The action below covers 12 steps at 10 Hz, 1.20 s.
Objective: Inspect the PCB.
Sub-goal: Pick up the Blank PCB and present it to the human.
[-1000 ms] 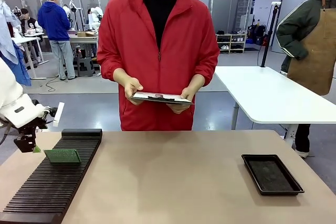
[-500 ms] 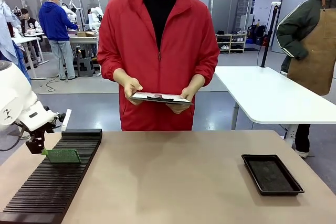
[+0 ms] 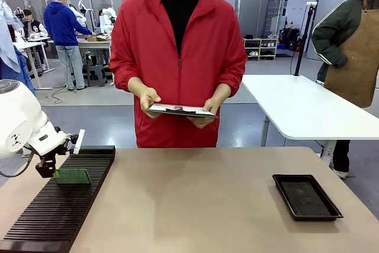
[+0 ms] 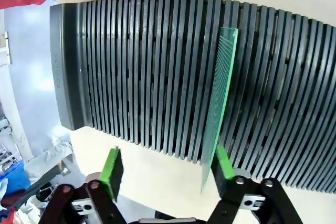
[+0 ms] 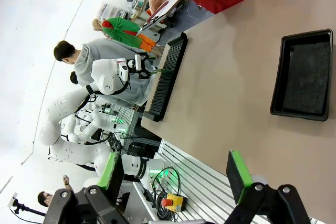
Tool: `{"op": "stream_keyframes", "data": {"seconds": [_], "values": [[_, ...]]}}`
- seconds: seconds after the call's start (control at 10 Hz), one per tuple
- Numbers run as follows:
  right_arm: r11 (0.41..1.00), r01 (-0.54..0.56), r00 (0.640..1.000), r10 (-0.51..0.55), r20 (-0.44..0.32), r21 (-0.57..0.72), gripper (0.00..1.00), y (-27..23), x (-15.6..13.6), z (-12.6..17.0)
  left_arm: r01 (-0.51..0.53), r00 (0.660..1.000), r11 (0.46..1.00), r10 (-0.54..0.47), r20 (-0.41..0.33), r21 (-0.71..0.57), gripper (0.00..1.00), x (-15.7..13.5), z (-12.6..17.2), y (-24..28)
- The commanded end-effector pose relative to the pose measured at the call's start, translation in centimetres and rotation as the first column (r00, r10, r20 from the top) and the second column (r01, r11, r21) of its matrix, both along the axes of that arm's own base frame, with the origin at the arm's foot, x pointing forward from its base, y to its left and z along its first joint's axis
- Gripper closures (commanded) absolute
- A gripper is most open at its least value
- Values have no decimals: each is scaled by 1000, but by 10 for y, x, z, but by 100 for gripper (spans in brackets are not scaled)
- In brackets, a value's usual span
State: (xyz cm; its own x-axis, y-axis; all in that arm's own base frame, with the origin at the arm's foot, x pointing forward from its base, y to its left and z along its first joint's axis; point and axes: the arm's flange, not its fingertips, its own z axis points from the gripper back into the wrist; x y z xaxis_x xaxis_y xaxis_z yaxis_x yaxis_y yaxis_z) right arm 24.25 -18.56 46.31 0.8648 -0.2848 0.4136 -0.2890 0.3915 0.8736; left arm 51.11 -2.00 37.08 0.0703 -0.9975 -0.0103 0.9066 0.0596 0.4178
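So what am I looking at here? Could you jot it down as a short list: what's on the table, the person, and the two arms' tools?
table: tan top, shared with a person
rack: black, slotted, on the robot's left side
PCB: green, standing on edge in a rack slot
left tool: open around the PCB's near end, one pad close beside it
right tool: open, holding nothing
tray: black, shallow, on the robot's right side
person: red jacket, far side, holding a clipboard in both hands

We are showing a rounded white left arm (image 3: 21, 125); our left gripper (image 4: 168, 165) and right gripper (image 5: 173, 171) are wearing black fingers (image 4: 103, 203), green pads (image 4: 112, 165), silver screws (image 4: 236, 181).
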Motion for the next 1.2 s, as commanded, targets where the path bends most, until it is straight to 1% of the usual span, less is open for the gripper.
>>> {"op": "stream_keyframes", "data": {"seconds": [0.0,0.1,0.2,0.3,0.4,0.5,0.7,0.8,1.0,1.1], "values": [[1000,-4,1000,4,26,6,0,-1,1,2,55,998,998,-56,23,17,92,-9,-7,6],[1000,-4,1000,4,26,6,0,-1,1,2,62,998,998,-62,10,21,100,-11,-7,6],[1000,-4,1000,4,26,6,0,-1,1,2,87,996,996,-86,-19,15,100,-13,-7,6],[1000,-4,1000,4,26,6,0,-1,1,2,96,995,995,-95,-33,19,100,-14,-7,6],[1000,-4,1000,4,26,6,0,-1,1,2,111,993,994,-111,-45,11,96,-16,-6,7],[1000,-4,1000,4,26,6,0,-1,1,2,112,992,994,-112,-49,3,100,-17,-5,9],[1000,-4,1000,4,26,6,0,-1,1,2,109,993,994,-109,-49,7,100,-19,-4,9],[1000,-4,1000,4,26,6,0,-1,1,2,110,992,994,-110,-66,-5,100,-21,-2,9],[1000,-4,1000,4,26,6,0,-1,1,2,77,993,997,-75,-91,20,100,-28,12,13],[1000,-4,1000,4,26,6,0,-1,1,2,37,992,999,-37,-120,-8,100,-33,28,13]]}}
